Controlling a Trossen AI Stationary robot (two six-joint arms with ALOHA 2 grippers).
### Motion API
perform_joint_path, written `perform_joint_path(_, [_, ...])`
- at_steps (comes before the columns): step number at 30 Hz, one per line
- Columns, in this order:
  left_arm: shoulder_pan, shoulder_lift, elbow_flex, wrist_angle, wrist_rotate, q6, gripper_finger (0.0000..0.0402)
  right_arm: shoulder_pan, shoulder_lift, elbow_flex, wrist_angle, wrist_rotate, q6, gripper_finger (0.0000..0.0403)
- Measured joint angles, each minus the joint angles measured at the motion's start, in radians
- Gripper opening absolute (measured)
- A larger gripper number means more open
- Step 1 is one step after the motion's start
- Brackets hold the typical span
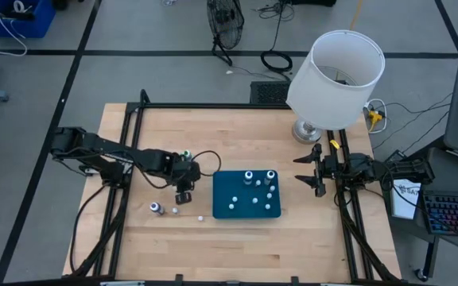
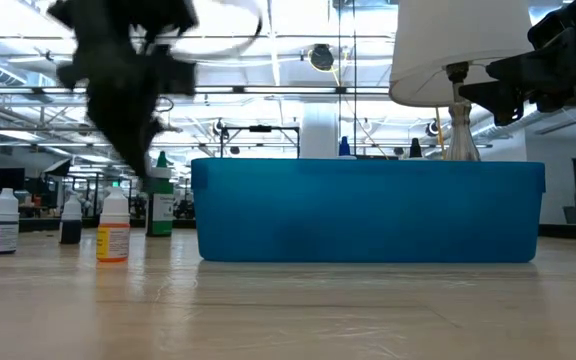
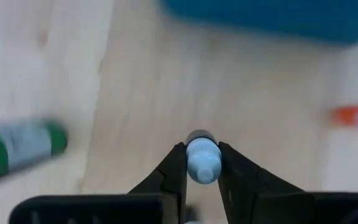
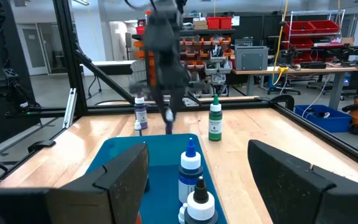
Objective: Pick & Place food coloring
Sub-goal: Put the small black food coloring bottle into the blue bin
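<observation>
Wooden table (image 1: 245,238) bears tray (image 1: 223,208), lamp (image 1: 334,75), bottles (image 1: 157,208).

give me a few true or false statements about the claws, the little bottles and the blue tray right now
1. The left claw is shut on a small bottle. True.
2. The right claw holds a bottle. False: it is open and empty, waiting to the right of the blue tray.
3. Several bottles already stand in the tray. True: pale caps show inside it in the high view.
4. All the bottles are in the tray. False: some remain on the table, such as the yellow-labelled bottle and the purple-labelled bottle left of the tray.
5. The lamp stands at the table's near left corner. False: it stands at the far right, beyond the right claw.
</observation>
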Motion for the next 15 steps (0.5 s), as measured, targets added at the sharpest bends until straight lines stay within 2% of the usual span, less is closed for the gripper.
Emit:
perform_joint_path(4, [-0.041,0.013,0.15,-0.015,-0.009,0.038,0.0067,0.0,0.0,0.0,0.0,0.0,0.0,0.0263])
perform_joint_path(8, [-0.057,0.064,0.31,-0.061,-0.066,0.136,0.0067,0.0,0.0,0.0,0.0,0.0,0.0,0.0263])
perform_joint_path(11, [-0.051,0.155,0.397,-0.11,-0.08,0.201,0.0067,0.0,0.0,0.0,-0.001,0.0,0.0,0.0263])
perform_joint_path(15, [-0.047,0.313,0.477,-0.118,-0.036,0.291,0.0067,0.0,0.0,0.0,-0.001,0.0,0.0,0.0263])
